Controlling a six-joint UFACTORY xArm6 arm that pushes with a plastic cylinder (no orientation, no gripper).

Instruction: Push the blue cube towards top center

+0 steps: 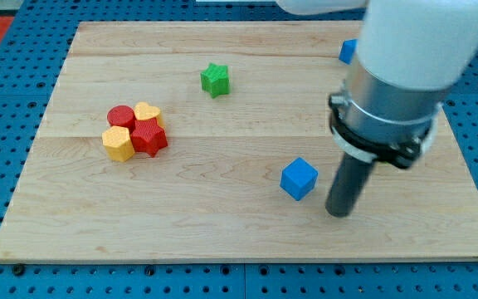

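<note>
The blue cube (299, 178) lies on the wooden board (222, 224) at the lower right of centre. My tip (339, 213) rests on the board just to the cube's right and slightly below it, a small gap apart from it. The arm's large white and grey body rises above the rod and covers the board's upper right.
A green star block (215, 80) lies at the upper middle. A cluster at the left holds a red cylinder (121, 116), a yellow heart-like block (147, 111), a red star-like block (148, 136) and a yellow hexagonal block (119, 144). Another blue block (348, 51) peeks out beside the arm at the upper right.
</note>
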